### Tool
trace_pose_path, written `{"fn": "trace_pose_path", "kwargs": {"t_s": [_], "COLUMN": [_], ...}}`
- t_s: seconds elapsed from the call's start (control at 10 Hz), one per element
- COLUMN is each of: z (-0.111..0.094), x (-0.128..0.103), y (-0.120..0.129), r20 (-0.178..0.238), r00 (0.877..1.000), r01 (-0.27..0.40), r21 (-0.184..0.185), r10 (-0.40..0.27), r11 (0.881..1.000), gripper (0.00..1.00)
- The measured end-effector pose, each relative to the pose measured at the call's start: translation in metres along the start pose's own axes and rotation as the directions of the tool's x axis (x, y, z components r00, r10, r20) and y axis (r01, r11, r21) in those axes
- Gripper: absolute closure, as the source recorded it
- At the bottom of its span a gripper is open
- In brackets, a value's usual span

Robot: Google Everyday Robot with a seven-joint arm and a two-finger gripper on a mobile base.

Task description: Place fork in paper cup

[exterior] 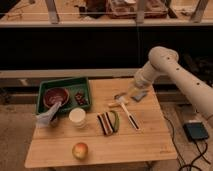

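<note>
In the camera view you see the gripper (138,94) closed tight, a small thin brownish thing at its fingertips, well above the wooden table (150,140), with the grey sponge lying just beside it, well apart from the paper cup (77,116).

A pale wood tone is shown by the table (145,145), on which a green tray (64,82) at the far left corner is seen with a reddish-brown bowl (55,96), a white paper cup (77,116) in front of it and a yellow-red apple (80,150) by the front edge. Near the middle, dark strips (104,123) lined with pale stripes, a green pod (116,120) and a white-handled, dark-headed utensil (131,118) are seen. By the far edge, the grey sponge (119,95) and a yellow piece (114,104) are seen, and at the far right edge the pale gripper (138,93) is borne on a cream-white arm (170,67).
</note>
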Motion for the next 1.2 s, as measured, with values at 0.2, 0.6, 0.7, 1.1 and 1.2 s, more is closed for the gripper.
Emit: {"fn": "trace_pose_path", "kwargs": {"t_s": [0.2, 0.6, 0.7, 1.1, 1.2], "z": [-0.010, -0.031, -0.031, -0.028, -0.020], "x": [-0.043, -0.078, -0.077, -0.079, -0.080], "y": [0.014, 0.027, 0.028, 0.028, 0.030], "r20": [0.136, 0.354, 0.354, 0.354, 0.361], "r00": [0.988, 0.929, 0.929, 0.930, 0.929], "r01": [0.080, 0.171, 0.171, 0.155, 0.133], "r21": [-0.058, -0.143, -0.146, -0.134, -0.107], "r10": [-0.072, -0.111, -0.110, -0.099, -0.086], "r11": [0.995, 0.975, 0.974, 0.979, 0.985], "gripper": [1.00, 1.00, 1.00, 1.00, 1.00]}}
